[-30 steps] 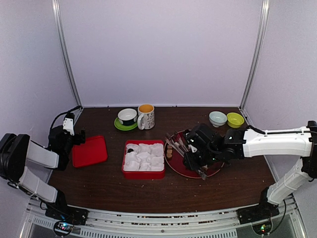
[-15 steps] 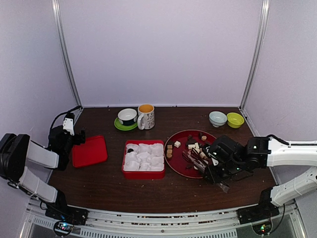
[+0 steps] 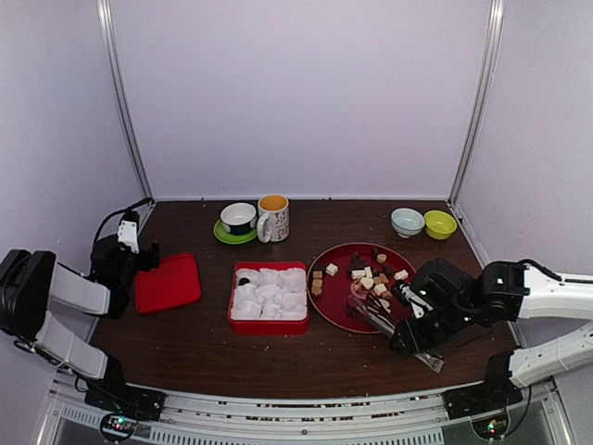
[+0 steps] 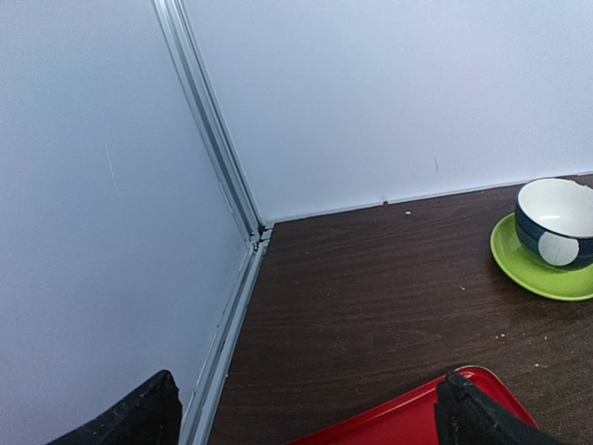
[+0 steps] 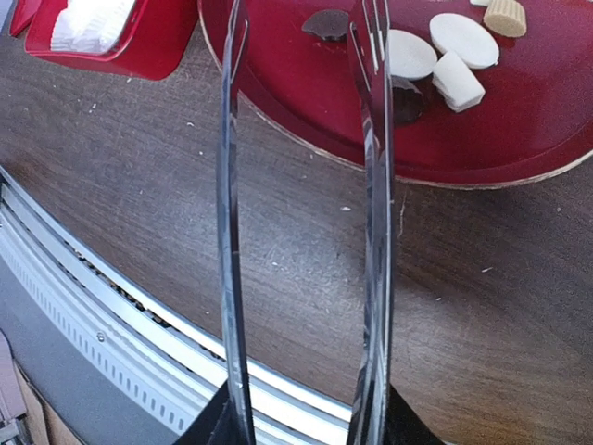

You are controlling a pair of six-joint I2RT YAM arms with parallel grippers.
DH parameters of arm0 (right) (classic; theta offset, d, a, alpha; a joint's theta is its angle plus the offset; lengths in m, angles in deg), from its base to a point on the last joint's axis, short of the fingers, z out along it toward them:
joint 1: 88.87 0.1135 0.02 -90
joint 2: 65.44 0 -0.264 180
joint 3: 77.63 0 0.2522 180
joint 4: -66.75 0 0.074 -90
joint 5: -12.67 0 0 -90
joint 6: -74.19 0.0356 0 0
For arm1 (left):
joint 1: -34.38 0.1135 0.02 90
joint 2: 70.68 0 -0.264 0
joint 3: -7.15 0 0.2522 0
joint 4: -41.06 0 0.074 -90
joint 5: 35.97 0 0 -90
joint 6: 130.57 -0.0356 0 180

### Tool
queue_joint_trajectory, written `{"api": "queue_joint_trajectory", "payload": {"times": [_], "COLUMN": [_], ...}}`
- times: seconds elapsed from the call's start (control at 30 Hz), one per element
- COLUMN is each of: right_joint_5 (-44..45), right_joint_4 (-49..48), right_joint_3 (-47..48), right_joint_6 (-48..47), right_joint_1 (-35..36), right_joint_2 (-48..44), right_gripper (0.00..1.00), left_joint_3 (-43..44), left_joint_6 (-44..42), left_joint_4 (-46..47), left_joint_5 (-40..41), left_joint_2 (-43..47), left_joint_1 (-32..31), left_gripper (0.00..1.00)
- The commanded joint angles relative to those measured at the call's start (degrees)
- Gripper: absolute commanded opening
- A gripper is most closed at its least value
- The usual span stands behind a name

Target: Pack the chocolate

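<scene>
The chocolate (image 3: 373, 276) lies as several small dark, tan and white pieces on a round red plate (image 3: 326, 298). One dark piece (image 3: 244, 281) sits in a paper cup in the red box (image 3: 269, 298). My right gripper (image 3: 415, 336) is shut on long metal tongs (image 3: 375, 315) at the plate's near right rim. In the right wrist view the tongs' blades (image 5: 375, 232) stand apart, their tips over the plate (image 5: 519, 139) beside white pieces (image 5: 408, 54) and a dark one (image 5: 326, 23); nothing is pinched. My left gripper (image 3: 139, 255) is open at the far left by the red lid (image 3: 169, 283).
A mug (image 3: 273, 218) and a cup on a green saucer (image 3: 238, 221) stand behind the box. Two small bowls (image 3: 408, 222) (image 3: 440, 224) sit at the back right. The metal front rail (image 5: 93, 315) runs just below the tongs. The left wall post (image 4: 208, 139) is near the left gripper.
My right arm has drawn back from over the plate toward the near right, taking the tongs along; the chocolate pieces on the plate are uncovered. The left arm is still.
</scene>
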Motion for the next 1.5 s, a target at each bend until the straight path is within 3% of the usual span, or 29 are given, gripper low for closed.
{"api": "queue_joint_trajectory", "payload": {"times": [0.0,0.47,0.97,1.47], "right_joint_5": [-4.48,-4.24,-3.25,4.93], "right_joint_4": [-5.79,-7.66,-8.09,2.44], "right_joint_3": [-1.82,-0.11,5.91,12.15], "right_joint_6": [5.11,10.44,7.02,2.13], "right_joint_1": [0.02,-0.11,-0.57,-0.49], "right_joint_2": [-0.74,4.92,14.95,19.57], "right_gripper": [0.41,0.39,0.38,0.32], "left_joint_3": [-0.28,-0.22,-0.25,-0.26], "left_joint_6": [0.21,0.21,0.21,0.21], "left_joint_4": [3.68,3.68,3.67,3.72], "left_joint_5": [-0.7,-0.7,-0.7,-0.7], "left_joint_2": [-0.32,-0.29,-0.33,-0.33], "left_joint_1": [0.36,0.36,0.36,0.36], "left_gripper": [0.98,0.98,0.98,0.98]}}
